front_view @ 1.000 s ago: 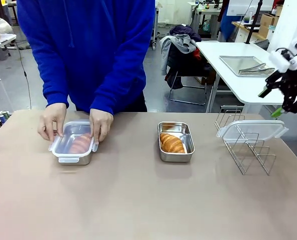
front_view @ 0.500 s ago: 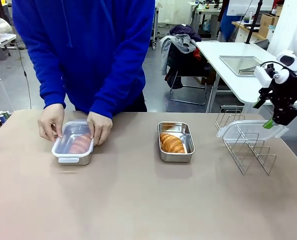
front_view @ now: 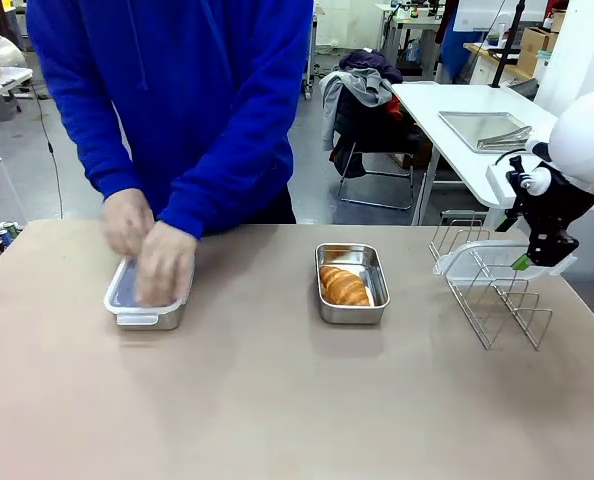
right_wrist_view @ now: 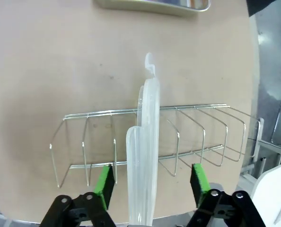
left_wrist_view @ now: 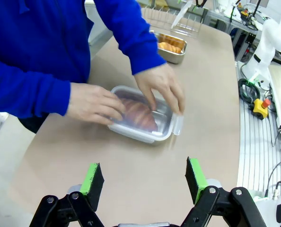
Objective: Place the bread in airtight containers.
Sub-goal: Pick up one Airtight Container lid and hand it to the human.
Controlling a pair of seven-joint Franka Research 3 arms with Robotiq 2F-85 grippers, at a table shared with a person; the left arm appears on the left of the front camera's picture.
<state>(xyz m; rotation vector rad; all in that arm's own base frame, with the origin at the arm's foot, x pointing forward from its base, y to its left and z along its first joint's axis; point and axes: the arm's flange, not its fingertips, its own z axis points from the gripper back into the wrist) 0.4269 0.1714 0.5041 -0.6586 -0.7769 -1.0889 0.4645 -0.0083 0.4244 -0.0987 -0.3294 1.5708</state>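
One croissant (front_view: 343, 286) lies in an uncovered steel container (front_view: 353, 305) at mid table. The other croissant (left_wrist_view: 139, 113) lies in the left container (front_view: 145, 312), under a translucent lid on which the person's hands (front_view: 162, 262) rest. A second translucent lid (front_view: 487, 260) stands upright in the wire rack (front_view: 502, 305) at the right. My right gripper (front_view: 522, 262) is at that lid's right end; in the right wrist view the lid (right_wrist_view: 147, 156) stands edge-on between the open fingers (right_wrist_view: 152, 182), untouched by either pad. My left gripper (left_wrist_view: 144, 179) hovers open, short of the left container (left_wrist_view: 145, 132).
The wire rack (right_wrist_view: 188, 137) spreads around the lid, its prongs close to my right fingers. The person stands at the far edge behind the left container. Bare tabletop (front_view: 277, 400) stretches across the near half. A white side table with a metal tray (front_view: 482, 128) stands behind.
My right gripper has come down and leftward to the lid's end in the rack. The person's hands have shifted from the left container's sides onto its lid.
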